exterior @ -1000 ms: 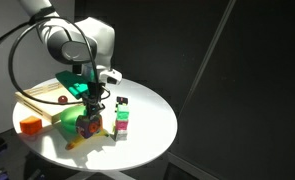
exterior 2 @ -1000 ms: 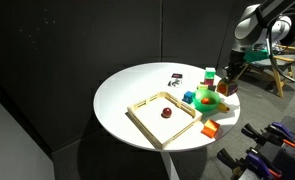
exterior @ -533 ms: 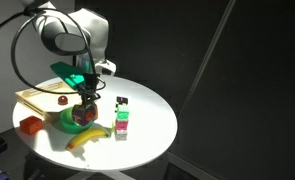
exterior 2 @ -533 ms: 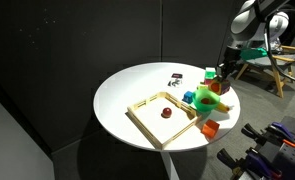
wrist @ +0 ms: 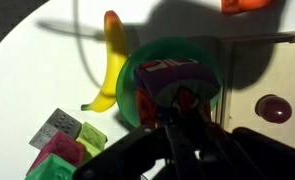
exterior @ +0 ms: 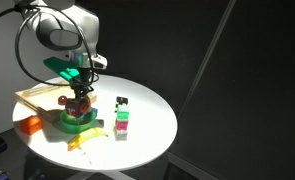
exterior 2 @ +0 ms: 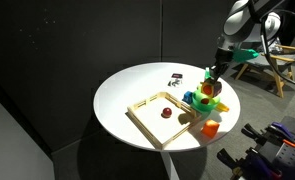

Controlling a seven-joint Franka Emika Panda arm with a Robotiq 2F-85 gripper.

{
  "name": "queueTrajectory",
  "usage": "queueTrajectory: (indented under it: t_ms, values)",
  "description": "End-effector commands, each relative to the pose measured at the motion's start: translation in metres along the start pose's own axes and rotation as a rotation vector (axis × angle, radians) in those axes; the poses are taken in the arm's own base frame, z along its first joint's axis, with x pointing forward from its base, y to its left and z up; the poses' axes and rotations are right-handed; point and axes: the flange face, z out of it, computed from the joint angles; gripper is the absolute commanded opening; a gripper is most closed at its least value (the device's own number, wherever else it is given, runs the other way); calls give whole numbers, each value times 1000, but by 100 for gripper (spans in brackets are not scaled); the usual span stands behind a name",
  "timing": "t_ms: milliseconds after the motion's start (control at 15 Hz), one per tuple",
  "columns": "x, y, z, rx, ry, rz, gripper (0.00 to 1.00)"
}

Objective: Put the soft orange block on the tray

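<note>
Since a second ago the gripper (exterior: 79,104) has shifted from beside the green bowl (exterior: 65,123) toward the tray (exterior: 35,97); it is clamped on a reddish block (wrist: 165,85) with a purple top, held just above the bowl. The orange block (exterior: 29,125) lies on the table (exterior: 152,125) outside the tray, near its corner and apart from the gripper, as it did before. A banana (exterior: 87,141) lies on the table just beside the bowl, and a stack of small blocks (exterior: 122,121) stands farther along. In the wrist view a dark red ball (wrist: 274,107) sits inside the tray
</note>
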Motion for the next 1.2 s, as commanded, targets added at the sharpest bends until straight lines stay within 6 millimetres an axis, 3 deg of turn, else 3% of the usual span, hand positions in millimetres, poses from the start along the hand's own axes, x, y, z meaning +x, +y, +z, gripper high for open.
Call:
queueTrajectory:
  t_ms: [0,400,467,1133]
  values:
    - [-1,-21,-6,-10,20,-46,5]
    - [0,-48,-8,7,28,-87,5]
    - [3,-43,0,4,7,-87,14]
    - [3,-47,-1,5,9,-94,14]
